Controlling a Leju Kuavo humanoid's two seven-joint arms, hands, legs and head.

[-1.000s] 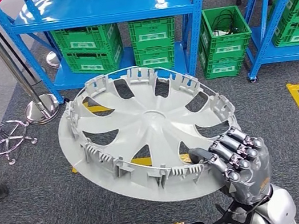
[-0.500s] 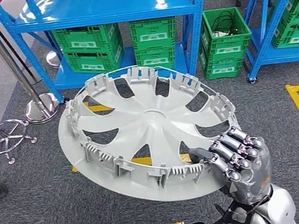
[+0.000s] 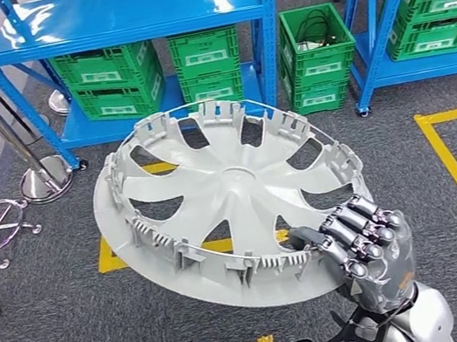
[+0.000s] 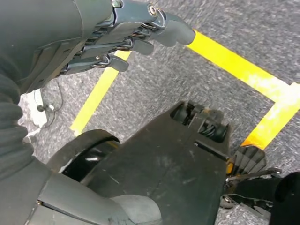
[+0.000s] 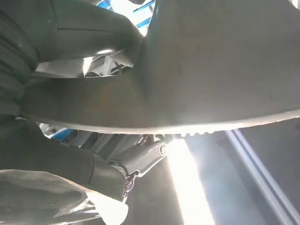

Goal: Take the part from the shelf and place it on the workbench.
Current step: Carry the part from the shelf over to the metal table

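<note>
Since the last look, our whole view has swung, sliding the blue shelf (image 3: 138,14) leftward. We grip the wheel cover (image 3: 230,197) by its near rim with our right hand (image 3: 362,245), in front of the shelf. Our left hand (image 4: 116,37) hangs empty, fingers loosely extended.

Head view light: bright, even, from overhead.
Glare: white patches on the top of the blue shelf (image 3: 118,15); soft sheen on the grey wheel cover (image 3: 230,193).
Shadows: faint and diffuse on the carpet floor (image 3: 52,326).
Head view sharpness: clear across the frame, slight softness at the edges.
Left wrist view: moderately lit; carpet grain and yellow floor tape (image 4: 229,63) sharp, left hand (image 4: 116,35) slightly soft.
Right wrist view: strongly backlit; wheel cover underside dark, a blown-out white streak below it, right hand (image 5: 106,164) in silhouette, blurred.
</note>
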